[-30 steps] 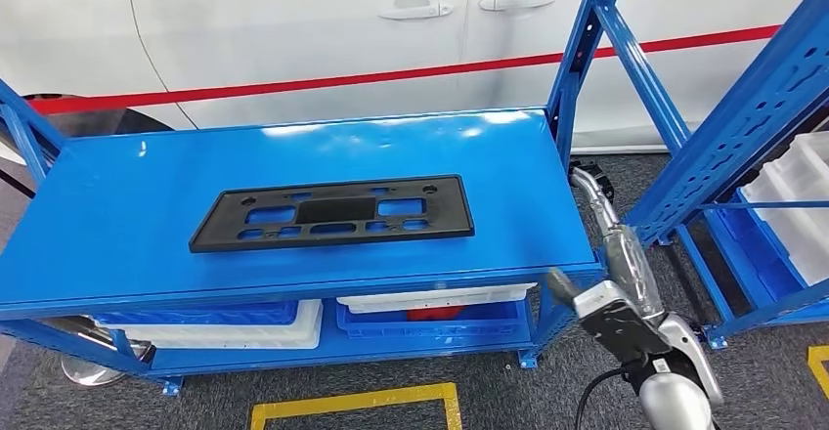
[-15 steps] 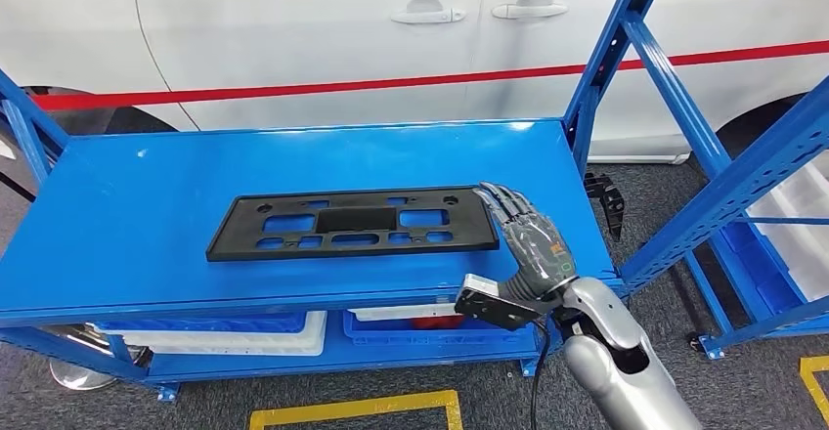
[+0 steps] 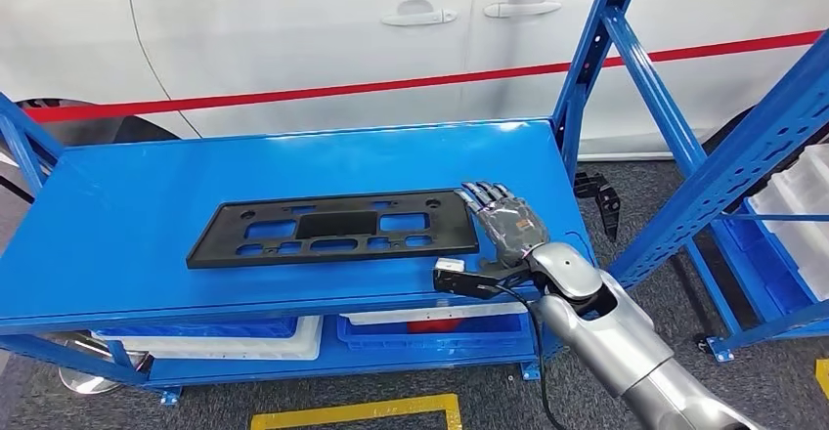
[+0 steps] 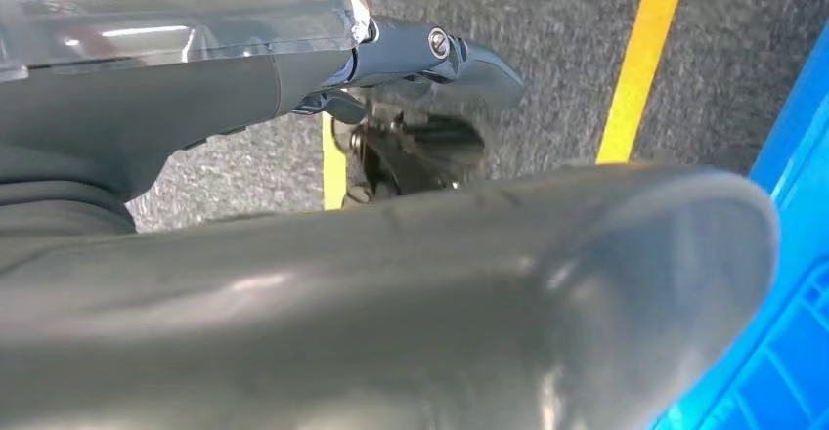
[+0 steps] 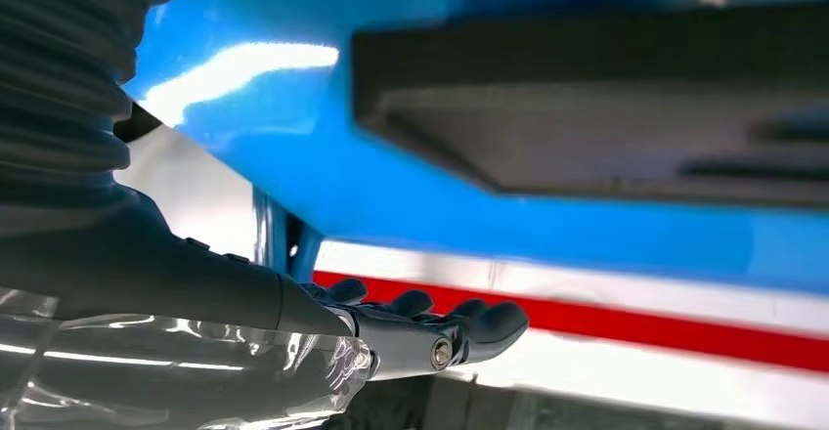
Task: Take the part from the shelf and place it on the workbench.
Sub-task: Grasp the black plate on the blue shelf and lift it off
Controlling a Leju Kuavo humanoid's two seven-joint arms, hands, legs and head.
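Bright overhead glare on the shelf [image 3: 293, 156]; wrist views blurred (close focus).

A flat black part [image 3: 332, 229] with cut-out slots lies across the middle of the frame on the blue counter [image 3: 147, 195]. Just right of its right end, the right hand [image 3: 508, 227] rests flat over the counter, fingers [image 3: 484, 193] extended and apart, holding nothing. Its silver arm runs to the lower right corner. A white car with a red stripe [image 3: 293, 89] fills the top. Bins [image 3: 430, 327] sit on the shelf beneath.
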